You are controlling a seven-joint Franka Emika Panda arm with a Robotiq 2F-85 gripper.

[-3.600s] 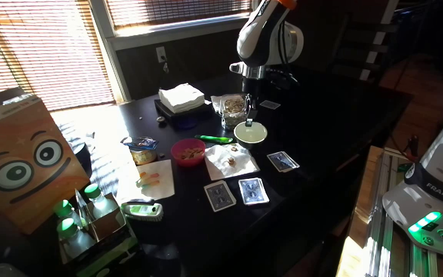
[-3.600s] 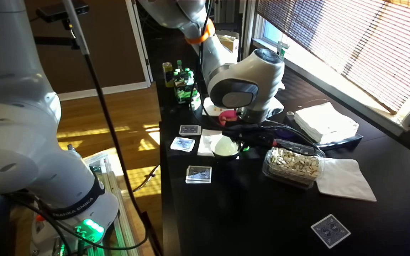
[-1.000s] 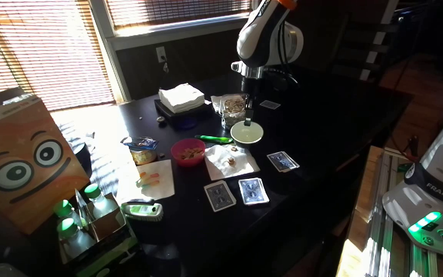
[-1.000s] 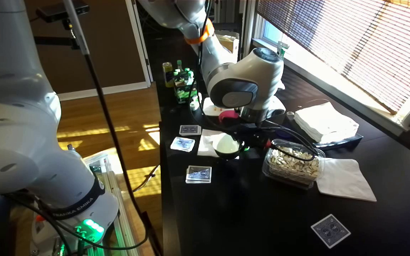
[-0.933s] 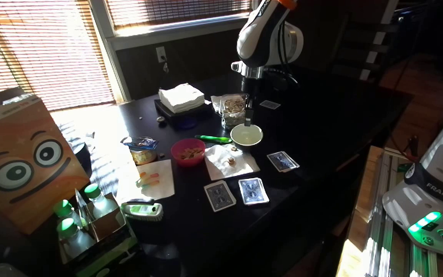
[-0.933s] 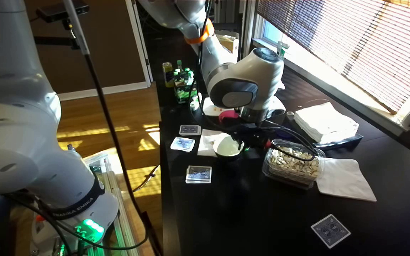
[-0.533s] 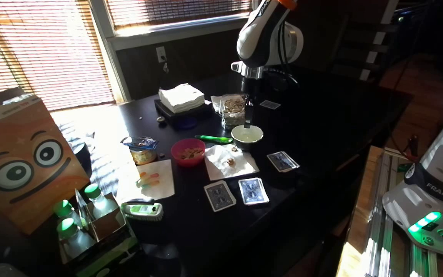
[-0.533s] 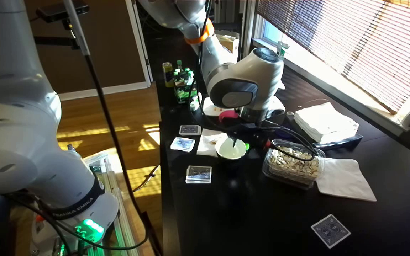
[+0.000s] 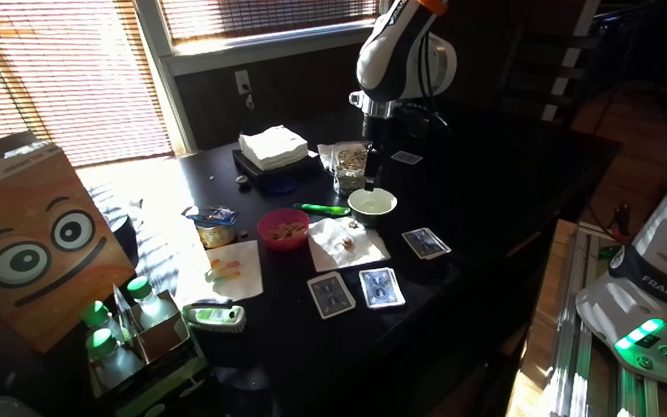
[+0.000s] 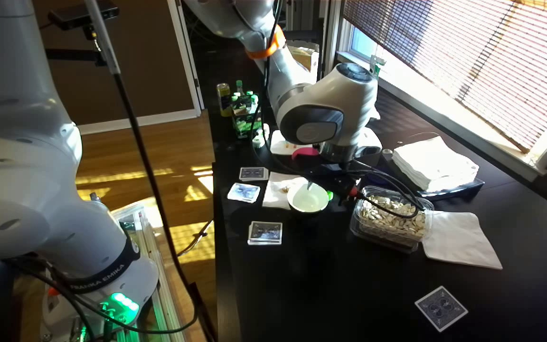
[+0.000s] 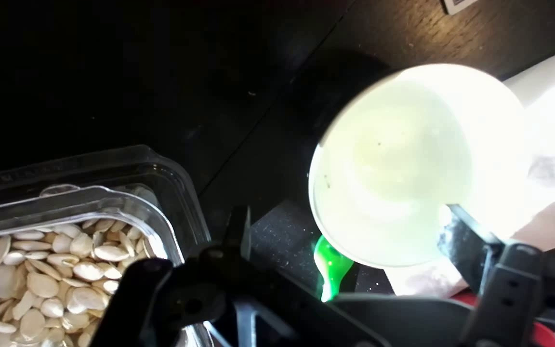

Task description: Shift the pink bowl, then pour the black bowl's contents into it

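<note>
The black bowl (image 9: 372, 204), dark outside and pale inside, stands upright on the table; its inside (image 11: 403, 144) shows only a few specks. My gripper (image 9: 372, 184) is just above it, fingers spread wide with nothing gripped. In the wrist view one finger (image 11: 468, 246) overlaps the bowl's opening, while the opposite finger (image 11: 239, 231) is outside the rim; how deep the first reaches I cannot tell. To the side, apart from the black bowl, sits the pink bowl (image 9: 278, 244), holding tan pieces. The arm partly covers the pink bowl (image 10: 305, 152) in an exterior view.
A clear container of seeds (image 10: 392, 221) stands close behind the gripper. Beside the black bowl lie a green utensil (image 9: 322, 209) and a white napkin (image 9: 356, 255) with small bits. Card stacks (image 9: 381, 288), a can (image 9: 216, 236) and a napkin pile (image 9: 275, 147) stand around.
The black bowl, earlier gripped at its rim and tilted, has come down level onto the table, slightly towards the pink bowl. The fingers have let go and spread apart.
</note>
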